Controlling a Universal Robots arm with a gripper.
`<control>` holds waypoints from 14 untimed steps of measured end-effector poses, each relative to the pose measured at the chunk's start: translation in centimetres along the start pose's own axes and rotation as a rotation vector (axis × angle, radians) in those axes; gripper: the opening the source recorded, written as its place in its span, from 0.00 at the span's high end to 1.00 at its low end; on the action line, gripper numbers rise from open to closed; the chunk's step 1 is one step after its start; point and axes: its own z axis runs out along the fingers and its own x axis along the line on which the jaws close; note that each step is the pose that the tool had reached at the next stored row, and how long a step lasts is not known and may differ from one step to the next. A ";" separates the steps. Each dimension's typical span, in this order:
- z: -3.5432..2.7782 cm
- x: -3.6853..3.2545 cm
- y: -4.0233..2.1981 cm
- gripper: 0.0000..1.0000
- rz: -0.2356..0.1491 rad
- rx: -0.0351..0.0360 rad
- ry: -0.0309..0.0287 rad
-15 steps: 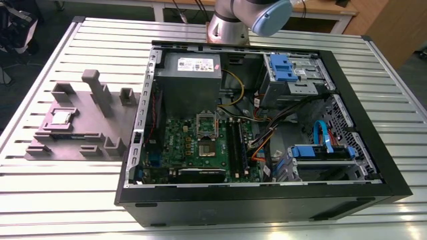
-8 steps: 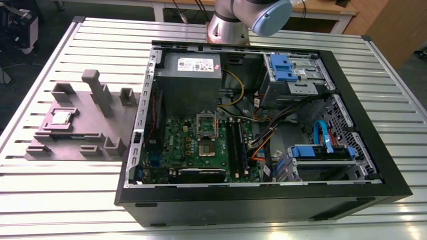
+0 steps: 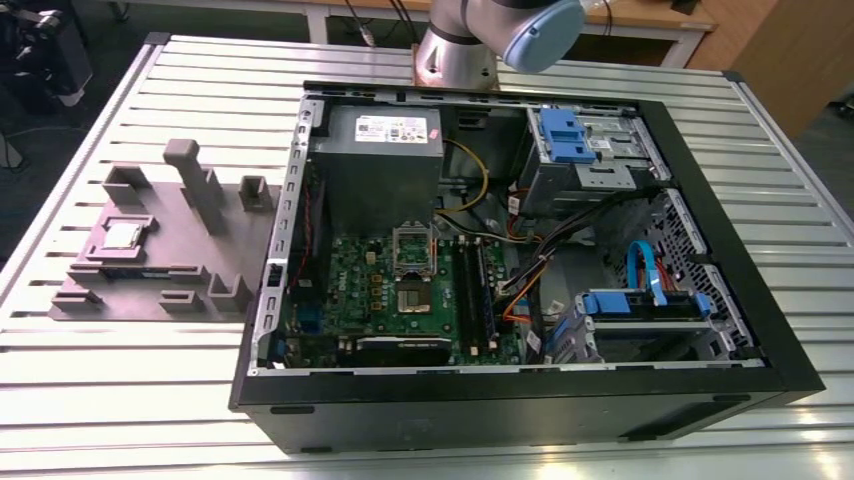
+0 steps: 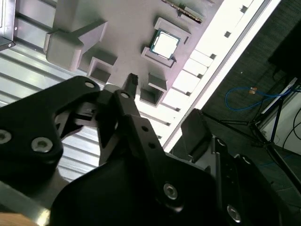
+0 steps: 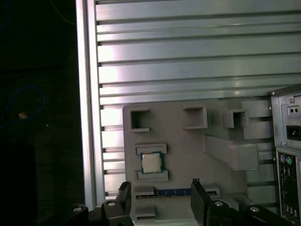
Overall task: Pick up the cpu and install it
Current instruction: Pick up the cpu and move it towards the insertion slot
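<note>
I get hard white glare blowing out the tabletop (image 4: 221,37) slats in the second wrist view, while my claw (image 4: 164,96) sits dark.

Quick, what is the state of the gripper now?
Gripper: open, holding nothing; the cpu lies in the grey fixture.

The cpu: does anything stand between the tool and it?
Nothing visible does. In the first wrist view the cpu lies uncovered in its recess on the grey fixture, with the open tool apart from it.
</note>
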 end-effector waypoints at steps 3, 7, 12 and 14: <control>0.08 0.02 0.07 0.35 -0.025 -0.0001 0.0009; 0.34 0.06 0.05 0.35 -0.073 -0.0004 0.0030; 1.02 0.20 0.01 0.35 -0.076 -0.0001 0.0042; 1.08 0.20 0.01 0.35 -0.076 0.0000 0.0044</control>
